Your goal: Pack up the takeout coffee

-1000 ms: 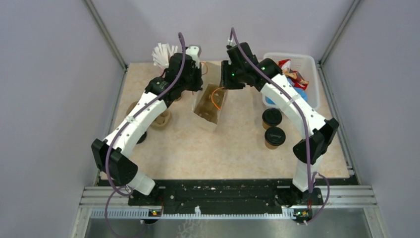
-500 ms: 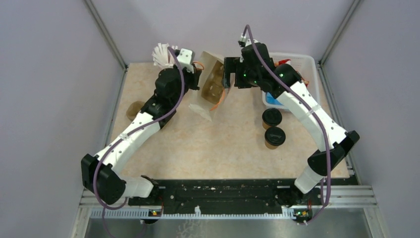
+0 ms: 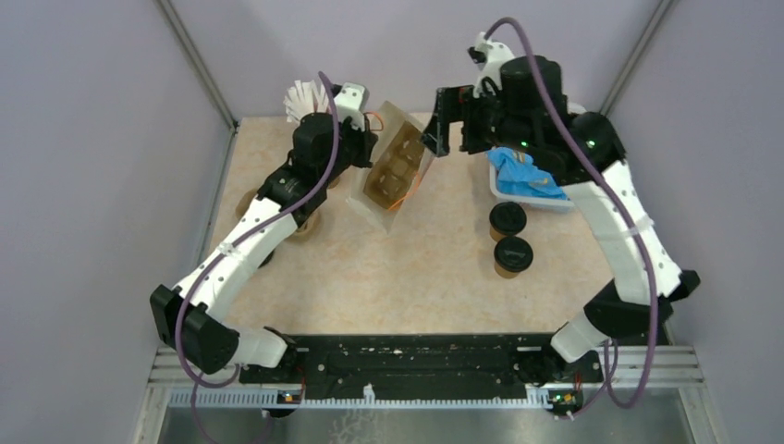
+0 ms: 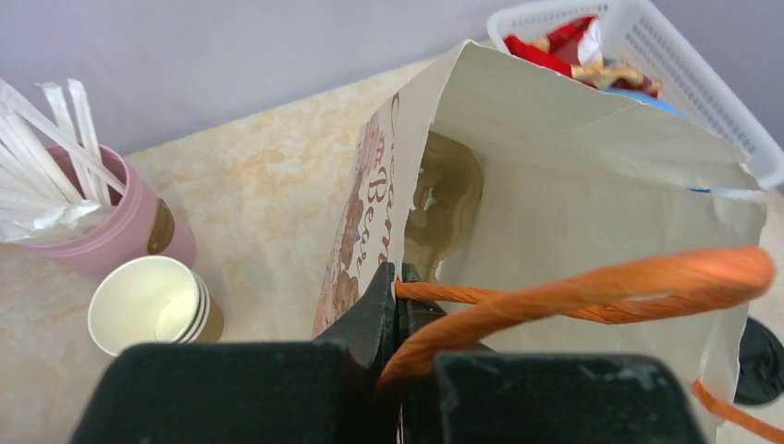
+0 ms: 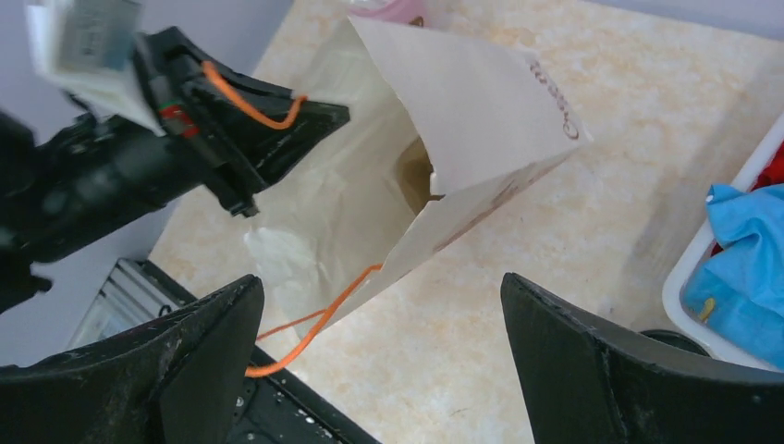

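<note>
- Overhead, we see two brown, black-lidded cups, the far cup (image 3: pixel 508 218) and the near cup (image 3: pixel 513 254), upright on the table (image 3: pixel 434 268), right of the tilted paper bag (image 3: pixel 393 171).
- Left wrist: our left tool (image 4: pixel 398 289) is clamped on the paper bag's rim.
- Right wrist: the right tool (image 5: pixel 379 287) gapes wide, empty.

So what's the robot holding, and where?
The left gripper pinches the paper bag at its rim, by the orange handle; the right gripper holds nothing.
</note>
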Action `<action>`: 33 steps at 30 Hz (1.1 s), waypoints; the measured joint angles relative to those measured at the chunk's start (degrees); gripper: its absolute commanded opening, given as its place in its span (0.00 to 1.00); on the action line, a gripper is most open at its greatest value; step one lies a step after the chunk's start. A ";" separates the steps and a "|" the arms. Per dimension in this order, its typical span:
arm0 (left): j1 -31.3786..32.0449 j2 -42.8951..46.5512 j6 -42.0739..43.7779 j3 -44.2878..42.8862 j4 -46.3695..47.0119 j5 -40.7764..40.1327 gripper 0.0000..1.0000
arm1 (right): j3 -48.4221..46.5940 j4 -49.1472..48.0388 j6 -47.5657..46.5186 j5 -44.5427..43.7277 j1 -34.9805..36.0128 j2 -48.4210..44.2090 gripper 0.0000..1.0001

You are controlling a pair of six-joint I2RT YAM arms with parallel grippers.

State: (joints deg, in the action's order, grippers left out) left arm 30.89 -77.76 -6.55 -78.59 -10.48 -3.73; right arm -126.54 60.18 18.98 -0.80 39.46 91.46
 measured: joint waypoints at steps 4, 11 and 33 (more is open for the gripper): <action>0.00 -0.04 2.32 -3.08 -7.58 3.72 0.00 | 2.58 1.16 0.09 0.17 0.00 -7.72 0.99; -0.87 -1.95 9.18 -7.34 -16.79 10.73 0.54 | 15.50 2.34 3.89 -1.75 -0.26 -22.64 0.99; -1.97 6.14 -33.42 -24.17 -52.94 1.62 0.99 | 37.42 6.95 12.63 -2.45 -0.26 -39.76 0.99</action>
State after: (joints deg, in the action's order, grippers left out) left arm 28.93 -71.61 -39.97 -102.76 -63.42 -2.11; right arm -89.12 67.13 31.62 -3.25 39.20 51.70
